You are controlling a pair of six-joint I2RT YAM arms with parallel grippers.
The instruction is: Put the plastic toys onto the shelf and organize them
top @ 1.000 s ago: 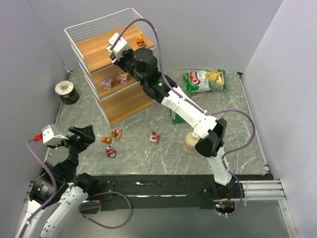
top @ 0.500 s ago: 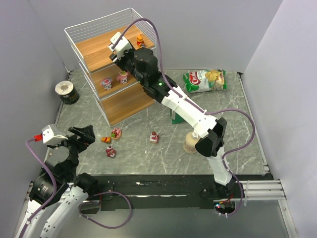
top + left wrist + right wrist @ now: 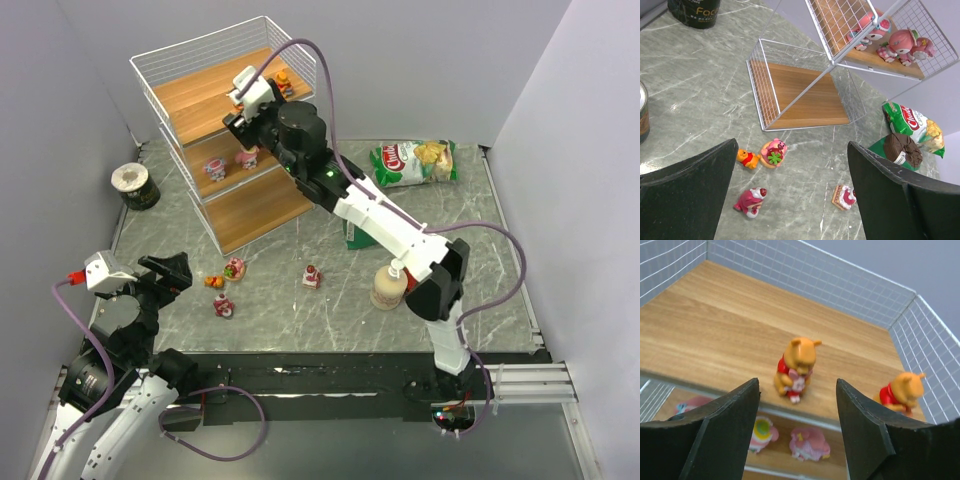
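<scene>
Some toys (image 3: 795,367) stand on our shelf (image 3: 715,335), but four more wait on the table (image 3: 690,100). Our right gripper (image 3: 796,382) and left gripper (image 3: 792,145) both have fingers spread, holding nothing.

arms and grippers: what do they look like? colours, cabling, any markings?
Same build: right arm and left arm have white shells, black joints. The left gripper and right gripper have broad matte-black fingers. White wrist camera boxes, purple cables, red plug on left, green light on right.

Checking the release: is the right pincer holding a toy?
No, the right pincer is open; the bear stands free on the shelf.
</scene>
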